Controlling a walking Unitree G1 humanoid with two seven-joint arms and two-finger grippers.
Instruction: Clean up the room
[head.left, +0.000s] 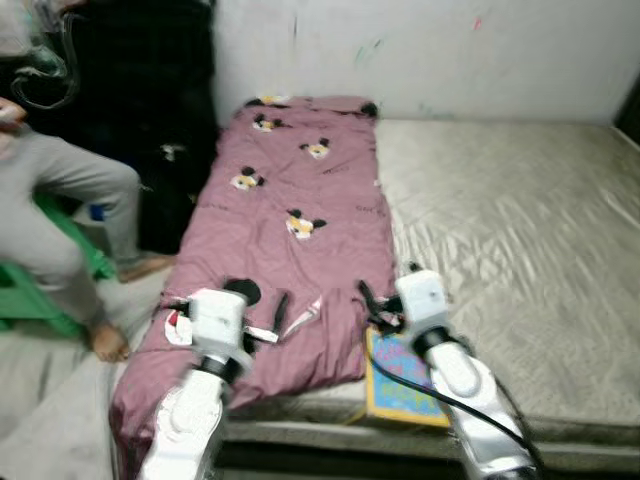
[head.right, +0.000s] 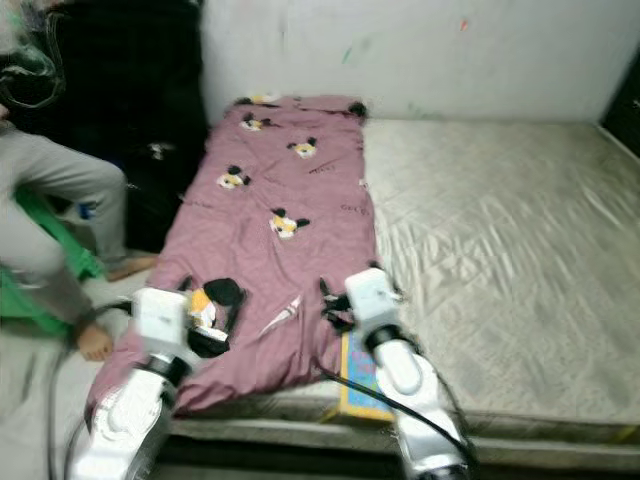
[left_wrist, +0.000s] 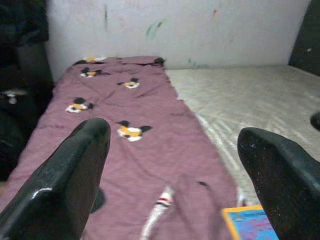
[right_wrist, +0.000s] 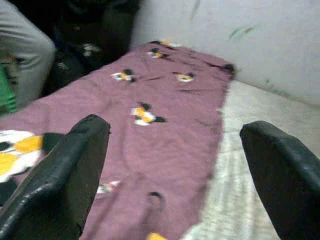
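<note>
Mauve cartoon-print blanket (head.left: 300, 215) lies along the bare mattress's (head.left: 500, 230) left side, near end draped over the edge. I see both the left gripper (head.left: 283, 308) and right gripper (head.left: 366, 298) spread apart above it, holding nothing.

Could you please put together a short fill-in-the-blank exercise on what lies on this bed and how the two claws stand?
1. The blanket with cartoon mice on the mattress is ____ in colour.
2. Both the left claw and the right claw have their fingers ____.
3. The blue book with a yellow border lies at the bed's near edge, beside the ____ arm.
4. A person in grey trousers sits to the robot's ____.

Missing words: pink; open; right; left
</note>
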